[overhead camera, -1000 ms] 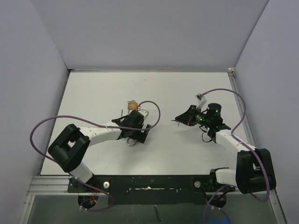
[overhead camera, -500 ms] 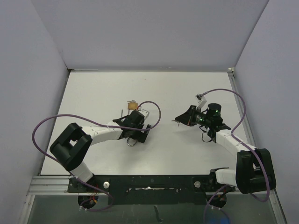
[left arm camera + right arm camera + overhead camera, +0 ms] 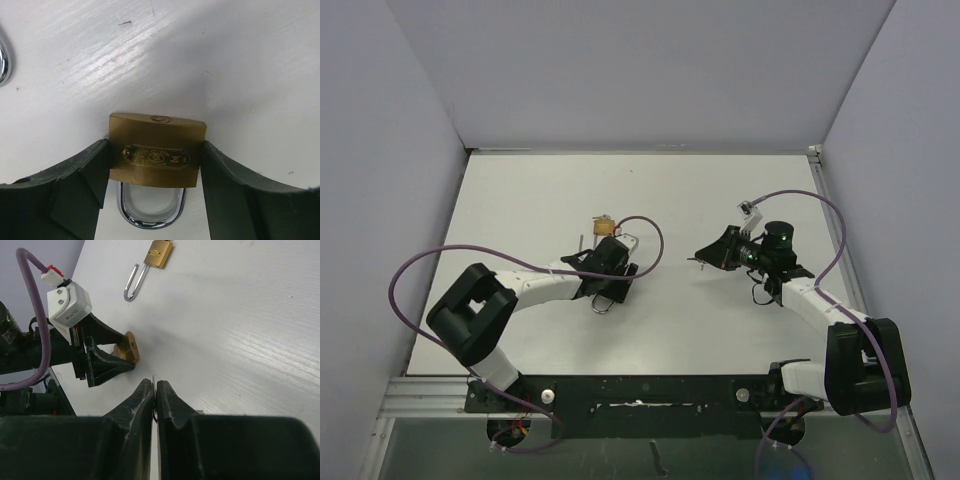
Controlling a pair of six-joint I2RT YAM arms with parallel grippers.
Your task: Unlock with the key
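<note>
A brass padlock (image 3: 157, 137) lies flat on the white table, keyhole (image 3: 160, 119) pointing away and chrome shackle (image 3: 150, 220) toward the wrist. My left gripper (image 3: 154, 150) is shut on it, a black finger pressed against each side of the body. In the right wrist view the same padlock (image 3: 127, 351) shows at the left gripper's tips. My right gripper (image 3: 155, 385) is shut on the key (image 3: 153, 378); only a thin sliver of blade shows past its tips. It hovers right of the lock, apart from it. From above, the left gripper (image 3: 625, 272) hides the padlock, and the right gripper (image 3: 703, 255) points left toward it.
A second brass padlock (image 3: 159, 253) with a long open shackle (image 3: 134, 285) lies on the table beyond the left gripper, also seen from above as a brass padlock (image 3: 605, 226). Purple cables loop off both arms. Grey walls enclose the table (image 3: 720, 190) on three sides.
My left gripper's fingers have closed in from wide open onto the padlock's sides. The right arm and key have stayed still.
</note>
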